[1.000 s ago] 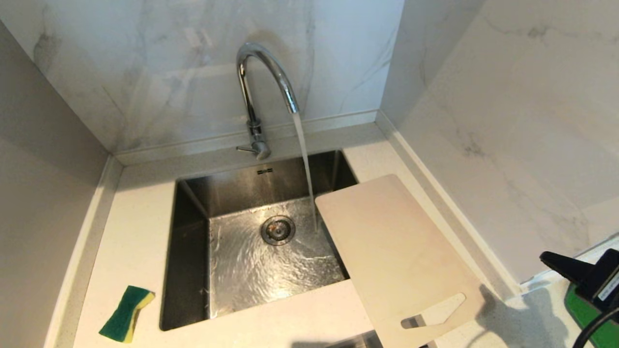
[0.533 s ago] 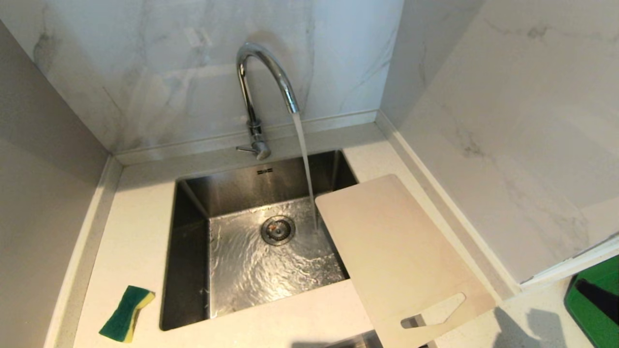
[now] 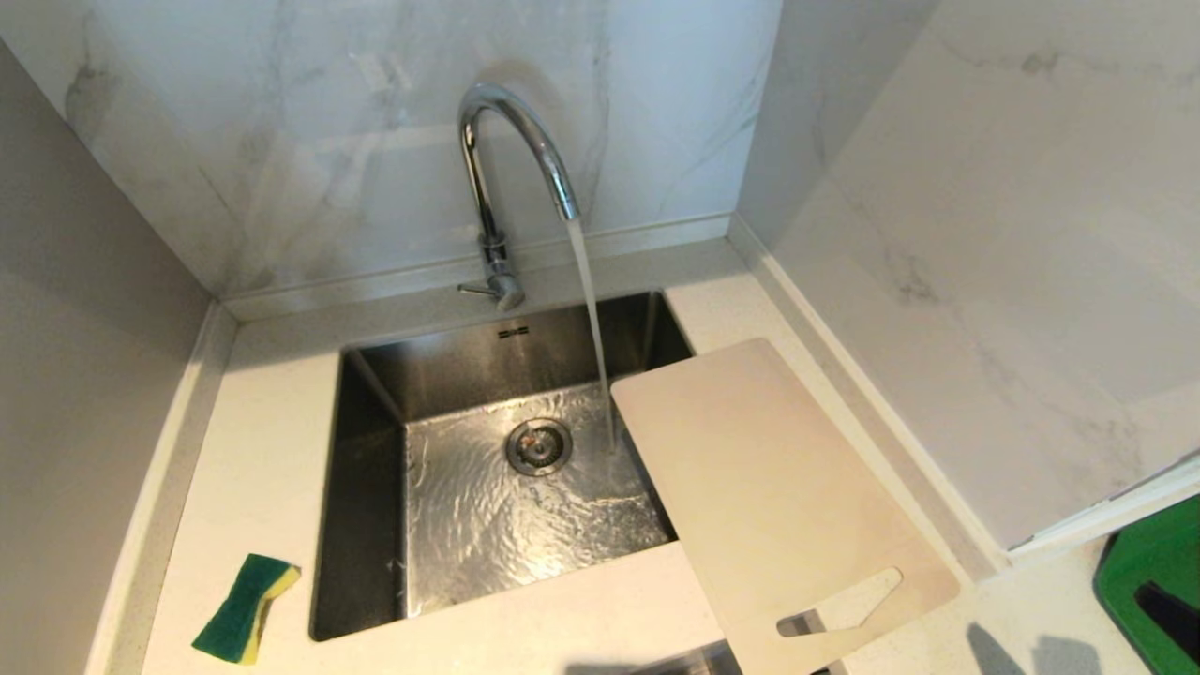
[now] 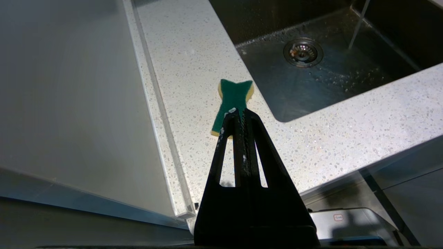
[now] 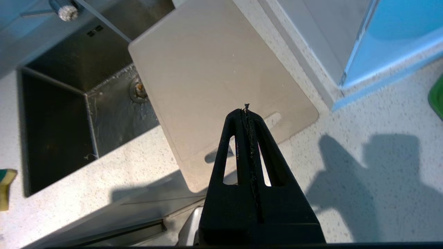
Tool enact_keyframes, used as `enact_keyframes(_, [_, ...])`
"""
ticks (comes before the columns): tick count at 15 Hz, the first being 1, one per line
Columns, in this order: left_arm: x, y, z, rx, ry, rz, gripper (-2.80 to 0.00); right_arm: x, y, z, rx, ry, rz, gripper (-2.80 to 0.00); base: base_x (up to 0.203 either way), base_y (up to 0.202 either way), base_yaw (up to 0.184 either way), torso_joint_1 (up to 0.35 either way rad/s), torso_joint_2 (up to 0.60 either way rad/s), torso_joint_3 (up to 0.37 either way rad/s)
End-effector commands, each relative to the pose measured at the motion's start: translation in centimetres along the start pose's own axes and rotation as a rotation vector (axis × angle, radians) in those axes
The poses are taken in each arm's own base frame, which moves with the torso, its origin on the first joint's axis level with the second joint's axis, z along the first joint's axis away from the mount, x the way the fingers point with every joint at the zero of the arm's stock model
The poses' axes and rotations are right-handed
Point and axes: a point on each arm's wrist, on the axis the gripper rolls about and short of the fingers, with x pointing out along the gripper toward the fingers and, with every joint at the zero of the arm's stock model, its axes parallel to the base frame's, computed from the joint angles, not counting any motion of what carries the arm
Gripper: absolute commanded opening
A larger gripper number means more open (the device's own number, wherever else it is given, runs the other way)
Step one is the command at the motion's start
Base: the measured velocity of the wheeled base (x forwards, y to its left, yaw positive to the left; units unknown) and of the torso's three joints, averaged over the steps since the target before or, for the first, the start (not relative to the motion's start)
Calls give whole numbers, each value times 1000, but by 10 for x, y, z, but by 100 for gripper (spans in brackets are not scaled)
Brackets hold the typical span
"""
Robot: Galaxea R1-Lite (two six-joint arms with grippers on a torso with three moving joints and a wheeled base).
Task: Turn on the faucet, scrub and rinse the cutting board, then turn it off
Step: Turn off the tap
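Note:
The chrome faucet [image 3: 511,141] stands behind the sink with water streaming from its spout. The pale cutting board [image 3: 769,487] lies flat, one end over the sink's right side, the end with the handle slot [image 3: 844,605] on the counter. Only my right gripper's tip shows in the head view. My right gripper [image 5: 245,112] is shut and empty, hovering above the cutting board [image 5: 207,76] near its slot end. My left gripper [image 4: 238,114] is shut and empty, held over the counter's front edge with the green sponge [image 4: 233,97] lying beyond its tips.
The steel sink [image 3: 375,469] has a wet floor and a drain [image 3: 538,445]. A green and yellow sponge [image 3: 246,607] lies on the counter left of it. Marble walls close in the back and right. A green slab [image 3: 1148,581] sits at the far right.
My right gripper, seen a second ago at the head view's lower right edge, has drawn back until only its tip is in that view. Water keeps running; board and sponge have not moved.

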Motion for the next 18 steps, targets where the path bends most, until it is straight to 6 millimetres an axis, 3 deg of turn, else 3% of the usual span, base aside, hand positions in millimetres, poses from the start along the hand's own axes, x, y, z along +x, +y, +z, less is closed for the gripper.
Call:
enact_keyframes(1, [0,0,0,1,1,0,-280,7,2,10,5,15,6,-280,0,0,0,0,0,0])
enact_keyframes(6, [0,0,0,1,1,0,-280,16,3,15,13,55,54,-280,0,0,0,0,0,0])
enact_keyframes(18, [0,0,0,1,1,0,-280,14,5,17,10,57,85,-280,0,0,0,0,0,0])
